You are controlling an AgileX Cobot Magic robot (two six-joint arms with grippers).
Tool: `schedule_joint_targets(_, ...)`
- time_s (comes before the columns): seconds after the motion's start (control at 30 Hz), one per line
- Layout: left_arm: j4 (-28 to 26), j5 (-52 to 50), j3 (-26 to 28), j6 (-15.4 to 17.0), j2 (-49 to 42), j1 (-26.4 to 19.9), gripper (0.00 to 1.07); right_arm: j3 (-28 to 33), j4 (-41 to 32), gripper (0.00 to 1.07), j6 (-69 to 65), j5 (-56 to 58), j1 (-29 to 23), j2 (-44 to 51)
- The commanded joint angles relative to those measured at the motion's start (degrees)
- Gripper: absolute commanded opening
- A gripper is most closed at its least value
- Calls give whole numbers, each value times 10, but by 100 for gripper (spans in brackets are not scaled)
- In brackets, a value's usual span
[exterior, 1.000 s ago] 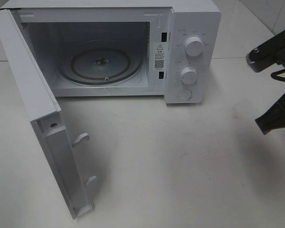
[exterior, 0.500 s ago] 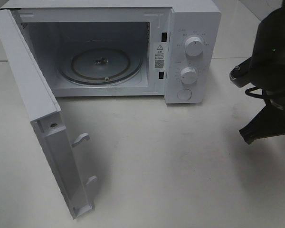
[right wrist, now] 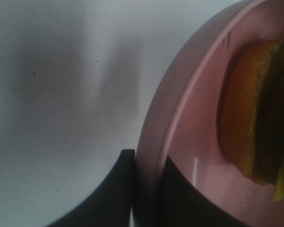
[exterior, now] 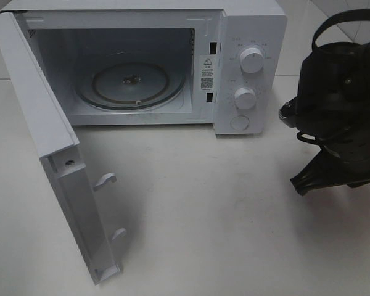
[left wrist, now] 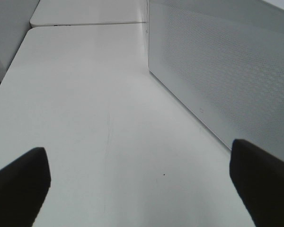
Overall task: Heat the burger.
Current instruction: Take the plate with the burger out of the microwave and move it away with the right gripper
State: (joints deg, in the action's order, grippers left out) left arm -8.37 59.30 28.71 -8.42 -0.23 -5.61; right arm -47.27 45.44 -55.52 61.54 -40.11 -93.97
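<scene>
Right arm point(exterior: 342, 117) has moved further in toward the microwave point(exterior: 148, 61); right gripper point(right wrist: 149, 189) is clamped on the plate point(right wrist: 189, 118) rim. One burger point(right wrist: 255, 113), one plate, one microwave. Left gripper point(left wrist: 142, 184) fingers spread wide, holding nothing.

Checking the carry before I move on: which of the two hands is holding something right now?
The right hand, shut on the rim of the round pink plate carrying the golden-brown burger. The left hand is open, with only bare white tabletop between its fingers.
</scene>
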Motion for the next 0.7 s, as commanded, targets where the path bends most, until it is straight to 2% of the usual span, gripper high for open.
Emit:
schedule_joint_targets(0.03,0,-2,-1,-1,-14,-1,98,3,55,4,-14,28,1,-3)
schedule_joint_targets(0.17,0,-2,-1,-1,-14,-1,98,3,58,4,-14,26,13,-4)
schedule_joint_targets(0.7,0,-2,-1,-1,-14,-1,98,72,85,4,-49,-33,53,-7)
